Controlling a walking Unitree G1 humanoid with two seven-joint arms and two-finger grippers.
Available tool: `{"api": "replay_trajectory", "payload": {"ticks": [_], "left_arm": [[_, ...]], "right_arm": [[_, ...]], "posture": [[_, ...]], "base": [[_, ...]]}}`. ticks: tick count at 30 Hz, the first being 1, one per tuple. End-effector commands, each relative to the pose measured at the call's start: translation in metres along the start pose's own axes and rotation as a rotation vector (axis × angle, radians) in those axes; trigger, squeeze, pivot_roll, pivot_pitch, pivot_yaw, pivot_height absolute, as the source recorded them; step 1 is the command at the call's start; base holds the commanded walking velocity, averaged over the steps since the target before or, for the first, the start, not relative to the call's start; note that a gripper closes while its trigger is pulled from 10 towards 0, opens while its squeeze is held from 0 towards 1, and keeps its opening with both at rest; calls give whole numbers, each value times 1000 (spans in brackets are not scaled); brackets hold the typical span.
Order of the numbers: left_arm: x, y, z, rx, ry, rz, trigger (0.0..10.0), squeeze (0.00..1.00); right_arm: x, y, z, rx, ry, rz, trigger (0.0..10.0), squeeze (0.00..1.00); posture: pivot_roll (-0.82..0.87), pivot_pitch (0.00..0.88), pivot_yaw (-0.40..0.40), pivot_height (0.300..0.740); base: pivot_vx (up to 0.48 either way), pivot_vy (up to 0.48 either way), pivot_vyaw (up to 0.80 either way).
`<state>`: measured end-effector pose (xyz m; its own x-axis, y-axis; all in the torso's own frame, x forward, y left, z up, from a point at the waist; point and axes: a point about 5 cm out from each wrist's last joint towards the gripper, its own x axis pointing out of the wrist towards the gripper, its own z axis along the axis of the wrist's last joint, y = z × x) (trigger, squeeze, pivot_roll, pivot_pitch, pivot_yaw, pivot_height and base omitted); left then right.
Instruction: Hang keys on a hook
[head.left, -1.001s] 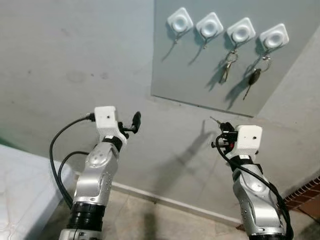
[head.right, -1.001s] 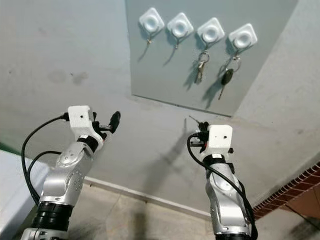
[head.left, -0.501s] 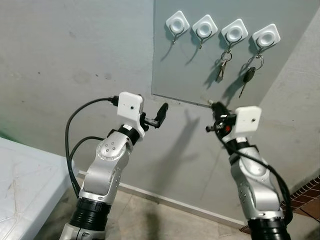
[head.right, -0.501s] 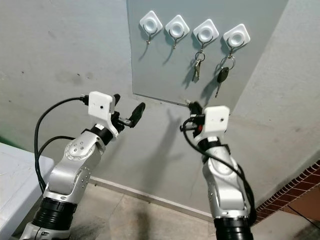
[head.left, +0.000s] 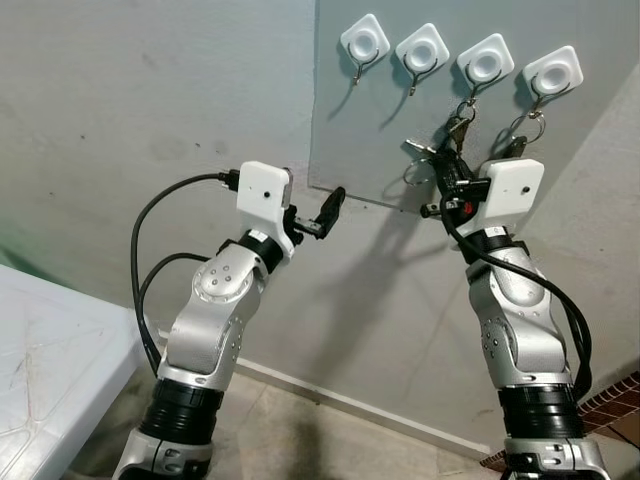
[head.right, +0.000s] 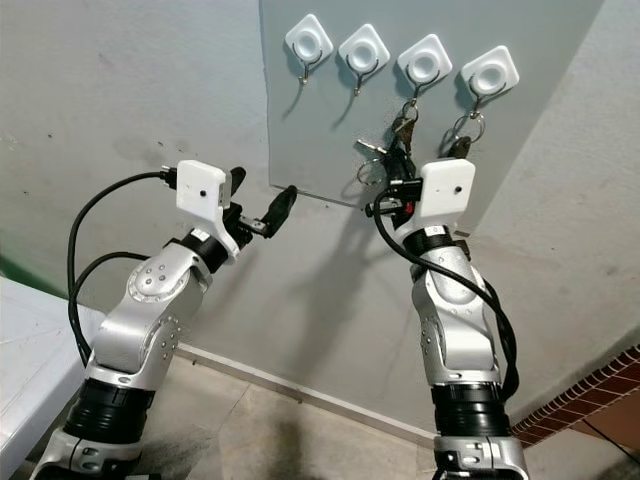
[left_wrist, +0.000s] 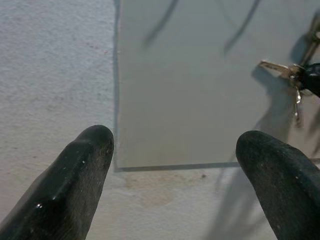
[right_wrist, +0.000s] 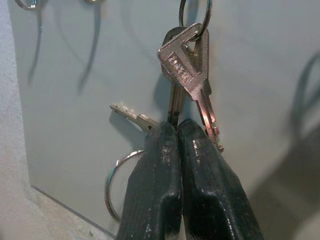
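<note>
Keys (right_wrist: 131, 116) sit pinched in right hand (right_wrist: 177, 131); left hand (left_wrist: 172, 145) spread wide.

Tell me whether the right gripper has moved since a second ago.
Yes. The right gripper rose from below the grey wall panel onto it, nearing the white square hooks.

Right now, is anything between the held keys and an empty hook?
Nothing visible. The right pincer holds the keys below the empty hooks, bare panel between; the hanging keys sit close beside it.
</note>
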<state>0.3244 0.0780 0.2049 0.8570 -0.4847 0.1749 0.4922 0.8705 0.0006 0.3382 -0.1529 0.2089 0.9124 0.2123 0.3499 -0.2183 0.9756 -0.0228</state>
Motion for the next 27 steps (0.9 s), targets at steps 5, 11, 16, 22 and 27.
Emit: {"api": "replay_trajectory", "payload": {"ticks": [5,11,16,22,27], "left_arm": [[2,-2,6,16,-15,-13,10000,0],[0,-4,5,19,-12,-21,10000,0],[-1,-7,6,23,-16,-49,10000,0],[-3,-8,7,26,-25,-65,10000,0],[-7,-6,6,27,-19,-57,10000,0]], "right_arm": [[7,-1,11,5,-55,34,10000,0],[2,8,6,38,-43,98,10000,0],[-5,16,-3,60,-4,163,10000,0],[-12,18,-12,61,38,201,10000,0],[-25,16,-21,63,72,208,10000,0]], "posture": [[2,53,-22,732],[4,57,-24,732],[5,59,-27,732],[7,59,-28,732],[6,59,-26,732]], "base": [[0,0,0],[0,0,0],[0,0,0],[0,0,0],[0,0,0]]}}
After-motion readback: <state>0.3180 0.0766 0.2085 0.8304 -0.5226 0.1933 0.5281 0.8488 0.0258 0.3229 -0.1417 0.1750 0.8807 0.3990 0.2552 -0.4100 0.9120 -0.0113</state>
